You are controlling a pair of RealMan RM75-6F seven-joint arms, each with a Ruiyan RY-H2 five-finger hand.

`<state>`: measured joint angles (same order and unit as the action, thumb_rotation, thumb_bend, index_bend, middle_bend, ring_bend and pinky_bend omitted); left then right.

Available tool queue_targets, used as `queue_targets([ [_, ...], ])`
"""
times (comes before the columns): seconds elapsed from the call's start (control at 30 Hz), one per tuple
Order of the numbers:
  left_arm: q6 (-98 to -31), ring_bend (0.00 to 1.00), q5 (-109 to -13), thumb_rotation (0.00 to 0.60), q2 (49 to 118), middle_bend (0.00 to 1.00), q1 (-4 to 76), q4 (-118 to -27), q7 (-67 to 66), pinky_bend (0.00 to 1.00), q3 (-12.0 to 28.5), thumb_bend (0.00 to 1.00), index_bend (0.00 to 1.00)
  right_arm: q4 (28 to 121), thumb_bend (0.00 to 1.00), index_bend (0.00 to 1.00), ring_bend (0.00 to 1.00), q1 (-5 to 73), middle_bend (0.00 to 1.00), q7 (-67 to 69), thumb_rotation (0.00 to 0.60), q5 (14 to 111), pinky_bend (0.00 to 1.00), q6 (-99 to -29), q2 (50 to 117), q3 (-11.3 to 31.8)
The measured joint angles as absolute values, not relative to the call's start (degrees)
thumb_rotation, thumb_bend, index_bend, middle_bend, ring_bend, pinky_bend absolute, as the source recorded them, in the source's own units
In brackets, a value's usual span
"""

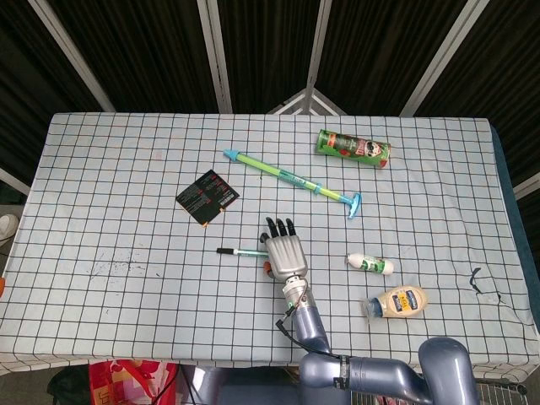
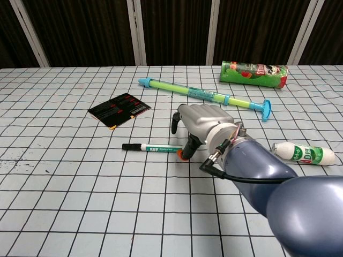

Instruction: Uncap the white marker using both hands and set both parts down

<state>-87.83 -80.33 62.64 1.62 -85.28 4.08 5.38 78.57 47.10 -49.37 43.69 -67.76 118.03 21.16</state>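
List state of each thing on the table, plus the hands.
Marker: capped, lying flat, not lifted.
Right hand: over the marker's white end, fingers apart; contact unclear.
Left hand: not in view.
Chips can: on its side.
Water squirter: lying flat.
Black card: flat.
White bottle: on its side.
Mayo bottle: on its side.

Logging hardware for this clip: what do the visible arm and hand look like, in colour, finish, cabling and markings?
Only one arm shows, the right. The right hand has a silver-grey metallic shell, dark black fingers and an orange thumb tip. A thin black cable loops at the wrist. The forearm is smooth, glossy blue-grey, with no sleeve. No readable markings visible.
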Motion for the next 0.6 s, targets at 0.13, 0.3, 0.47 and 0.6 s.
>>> queue_targets([
  [0.13,-87.4,0.0,-79.8,0.6,62.9,0.0,1.5,-84.3,4.6,0.13,5.4,0.48,0.07,76.3,0.35,0.42,0.06,48.1,0.07,-49.1,0.6,43.0,0.04,-67.4,119.1,22.0],
  [0.3,-87.5,0.0,-79.5,0.6,63.0,0.0,1.3,-83.8,4.9,0.13,5.6,0.48,0.07,74.0,0.35,0.46,0.06,48.9,0.07,-48.2,0.6,42.5,0.04,-66.6,120.1,22.5],
  [0.47,-87.6,0.0,-79.4,0.6,62.9,0.0,1.2,-84.0,4.8,0.13,5.7,0.48,0.07,72.1,0.35,0.47,0.06,49.3,0.07,-47.0,0.6,42.3,0.04,-65.7,121.0,22.4],
  [0.6,-87.4,0.0,-79.4,0.6,62.8,0.0,1.3,-84.3,4.1,0.13,5.6,0.48,0.07,70.9,0.35,0.49,0.06,49.7,0.07,-46.3,0.6,42.3,0.04,-65.1,121.7,22.4],
])
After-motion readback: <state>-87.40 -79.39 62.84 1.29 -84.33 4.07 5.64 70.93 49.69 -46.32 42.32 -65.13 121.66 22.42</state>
